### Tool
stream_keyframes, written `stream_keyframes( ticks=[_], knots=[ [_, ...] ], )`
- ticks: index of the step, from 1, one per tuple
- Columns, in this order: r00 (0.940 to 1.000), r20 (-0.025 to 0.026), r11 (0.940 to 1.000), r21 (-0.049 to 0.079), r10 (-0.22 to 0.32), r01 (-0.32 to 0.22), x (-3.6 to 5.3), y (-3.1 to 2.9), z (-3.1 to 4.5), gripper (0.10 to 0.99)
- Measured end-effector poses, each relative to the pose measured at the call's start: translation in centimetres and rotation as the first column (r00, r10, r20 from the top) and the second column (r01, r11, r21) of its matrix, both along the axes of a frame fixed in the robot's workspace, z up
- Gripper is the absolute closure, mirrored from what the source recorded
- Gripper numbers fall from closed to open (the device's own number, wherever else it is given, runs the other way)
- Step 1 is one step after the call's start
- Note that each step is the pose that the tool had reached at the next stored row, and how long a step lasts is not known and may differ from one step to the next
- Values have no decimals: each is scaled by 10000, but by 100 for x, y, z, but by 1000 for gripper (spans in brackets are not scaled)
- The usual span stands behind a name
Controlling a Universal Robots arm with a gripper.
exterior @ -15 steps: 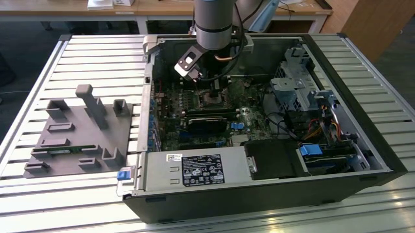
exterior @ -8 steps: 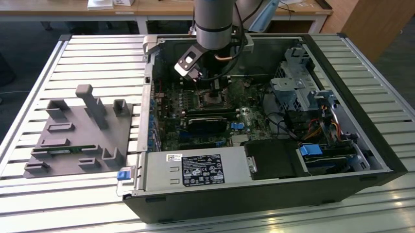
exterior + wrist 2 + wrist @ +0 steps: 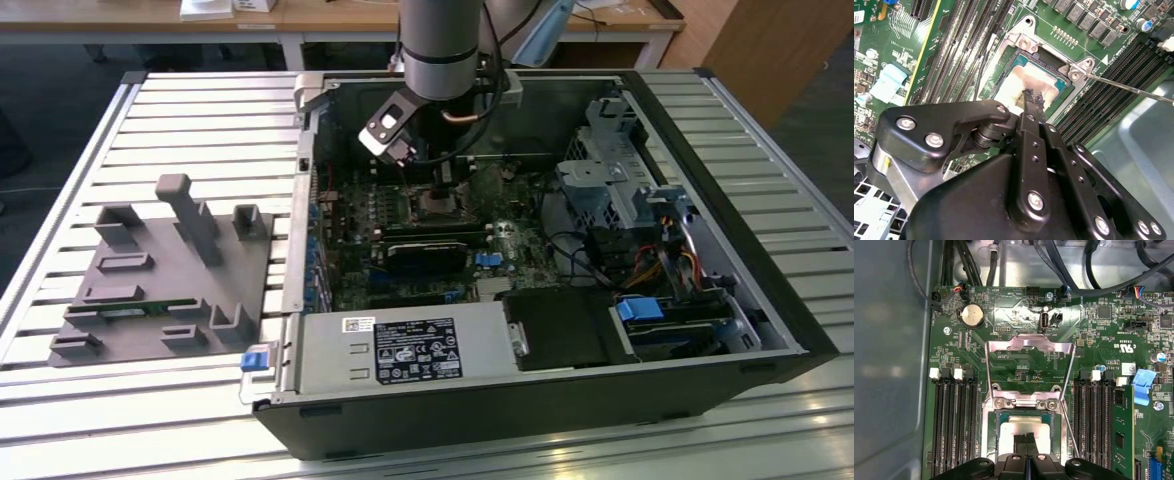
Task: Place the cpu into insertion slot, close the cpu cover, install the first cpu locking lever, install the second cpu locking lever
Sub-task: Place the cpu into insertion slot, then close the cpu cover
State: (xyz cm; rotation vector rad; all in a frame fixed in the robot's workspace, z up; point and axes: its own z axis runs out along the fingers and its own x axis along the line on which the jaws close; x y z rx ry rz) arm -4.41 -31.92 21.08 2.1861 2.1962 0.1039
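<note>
An open computer case (image 3: 534, 425) lies on a slatted table (image 3: 120, 120). A grey fixture block (image 3: 160, 280) stands just beside it, at the exterior view's left. The green motherboard (image 3: 1019, 315) carries a coin cell battery (image 3: 973, 316), black memory slots (image 3: 954, 420) and one seated memory module (image 3: 1122, 430).

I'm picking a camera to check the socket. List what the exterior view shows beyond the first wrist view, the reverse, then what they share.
Exterior view: the grey fixture block on the slatted table, on that view's left of the open computer case, and the power supply.
First wrist view: the cpu cover swung open, the cpu seated in the insertion slot, a coin battery.
Both: the motherboard and the gripper, shut, its tips over the cpu.
</note>
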Motion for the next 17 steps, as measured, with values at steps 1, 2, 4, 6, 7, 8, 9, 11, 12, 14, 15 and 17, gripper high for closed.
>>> stream_keyframes(
  ticks=[1,2,4,6,7,8,9,11,12,14,15,17],
  knots=[
    [10000,0,10000,0,-1,1,0,0,1,980],
    [10000,-1,10000,-2,-1,1,0,0,3,980],
    [10000,-1,10000,-1,-2,2,0,0,5,980],
    [10000,-2,10000,-3,-3,3,0,0,9,980],
    [10000,-3,10000,-5,-3,3,0,-1,12,980],
    [10000,-3,10000,-4,-3,3,-1,-1,16,980],
    [10000,-2,10000,-2,-3,3,0,0,19,980],
    [10000,-2,10000,-3,-3,3,0,0,28,980],
    [10000,-2,10000,-2,-3,3,0,0,34,980],
    [10000,-1,10000,-2,-3,3,0,0,46,980],
    [10000,-2,10000,-2,-3,3,0,0,51,980],
    [10000,-1,10000,-2,-3,3,0,0,64,980]
  ],
)
